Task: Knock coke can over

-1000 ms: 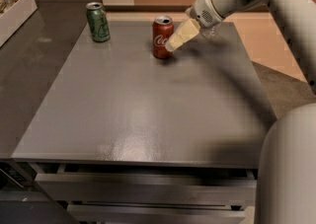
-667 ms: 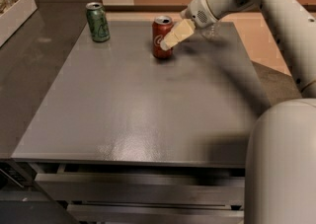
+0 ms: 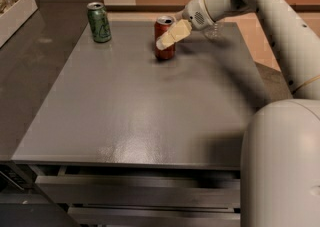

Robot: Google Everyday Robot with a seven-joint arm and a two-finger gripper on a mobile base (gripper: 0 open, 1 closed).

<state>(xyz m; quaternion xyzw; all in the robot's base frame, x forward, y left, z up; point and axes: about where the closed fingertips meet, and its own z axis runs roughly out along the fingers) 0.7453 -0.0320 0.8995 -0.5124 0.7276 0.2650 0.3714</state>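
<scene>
The small red aluminium coke can (image 3: 163,54) stands upright on the grey surface (image 3: 150,116), right of the green can (image 3: 99,22). The hand (image 3: 163,43), wide open, lies across the red can's upper side. The push seems about to begin; it calls for a firm sideways shove.

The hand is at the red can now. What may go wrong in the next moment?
The hand is at the upper part of the upright coke can; a soft push might only slide it. Once down, it may roll toward the green can or off the table. The arm passes close by a clear bottle and might bump it.
</scene>
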